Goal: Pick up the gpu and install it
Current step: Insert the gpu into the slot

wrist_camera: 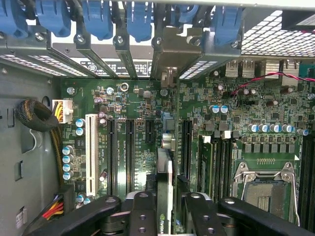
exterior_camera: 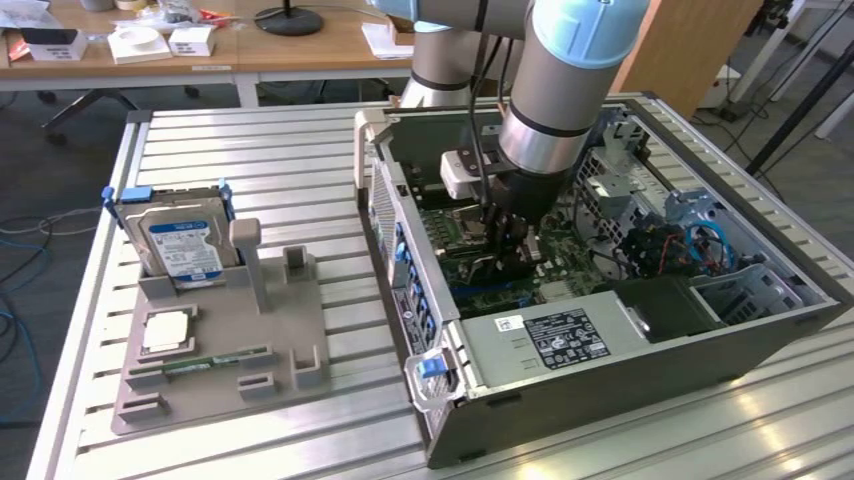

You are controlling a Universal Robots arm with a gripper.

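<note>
The tool pinches the gpu edge-on, inside the open computer case, above the motherboard. Best practice: keep the card upright, aligned with its slot, bracket toward the rear wall.

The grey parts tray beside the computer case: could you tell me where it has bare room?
The tray is bare between the hard drive and the small posts at its case-side edge. Crowded: its front corner, holding the processor and memory stick.
</note>
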